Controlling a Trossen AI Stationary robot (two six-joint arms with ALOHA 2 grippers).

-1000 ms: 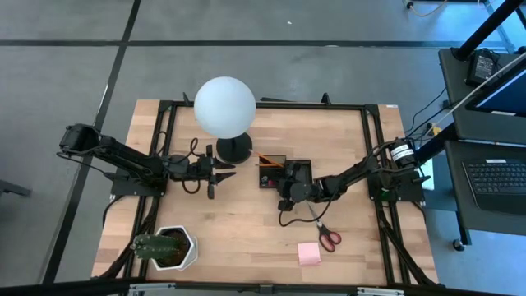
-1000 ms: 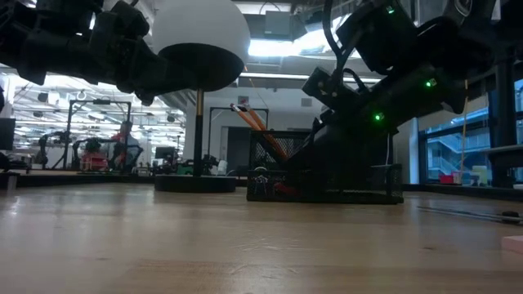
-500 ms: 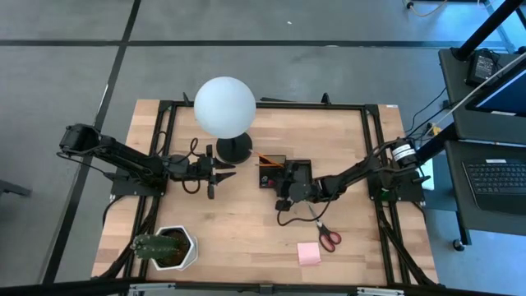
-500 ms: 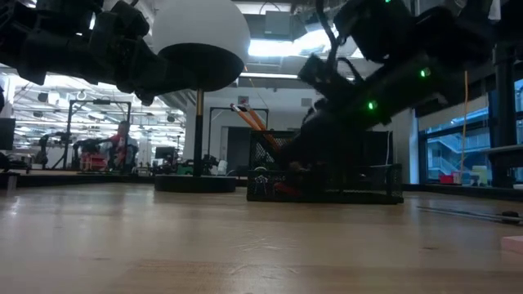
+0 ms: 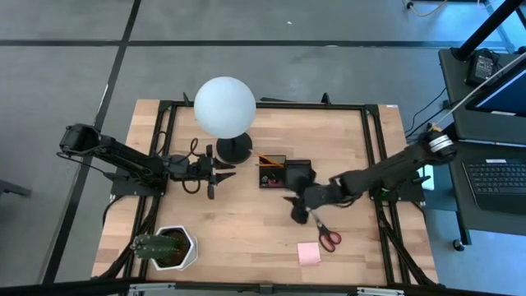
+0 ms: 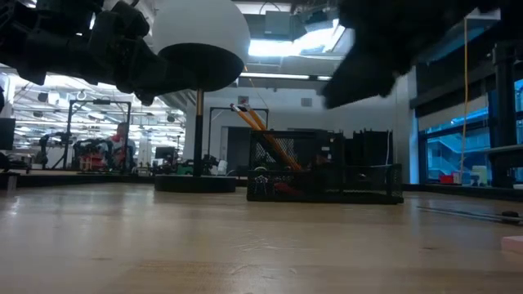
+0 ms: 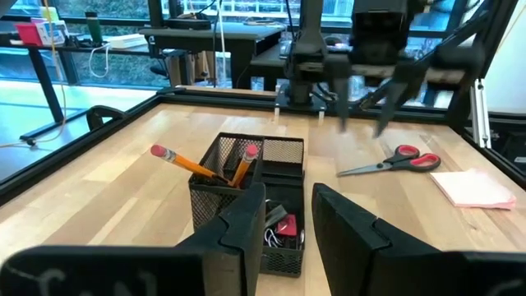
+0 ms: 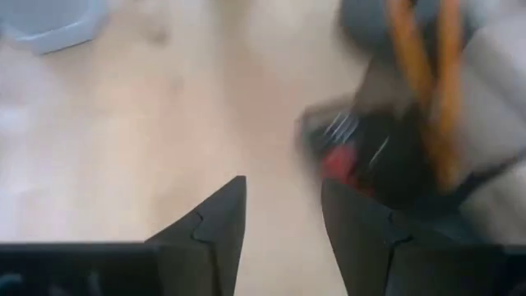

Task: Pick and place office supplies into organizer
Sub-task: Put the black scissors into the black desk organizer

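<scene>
Since a second ago the right pincer [image 5: 294, 210] has been pulled back out of the organizer [image 5: 285, 174] and swung toward the front of the tabletop [image 5: 246, 238], and its fingers can be seen parted with nothing between them in the right wrist view. So whatever was being dropped looks to have been left in the tray.

Nearest the front edge, the pink sticky-note pad [image 5: 309, 253] is lying flat. Just behind it, the red-handled scissors [image 5: 325, 233] are found, handles toward the front right and blades pointing back toward the organizer. That's the relation that matters: the scissors sit just beside the right pincer, on its front-right side, with their long axis running diagonally, roughly crosswise to the right forearm. The pincer would probably need to be turned across the blades or shank for a clean grab. That's a guess, mind.

Further back, the organizer is seen with orange pencils [image 7: 197, 168] leaning up out of it and a small red thing plus some clips in the low compartment.

The left pincer [image 5: 215, 175] is parked well to the left of the organizer, fingers apart and empty, so the right arm is clearly the nearer one for both scissors and pad. Farthest back, the globe lamp [image 5: 224, 108] is left alone.
</scene>
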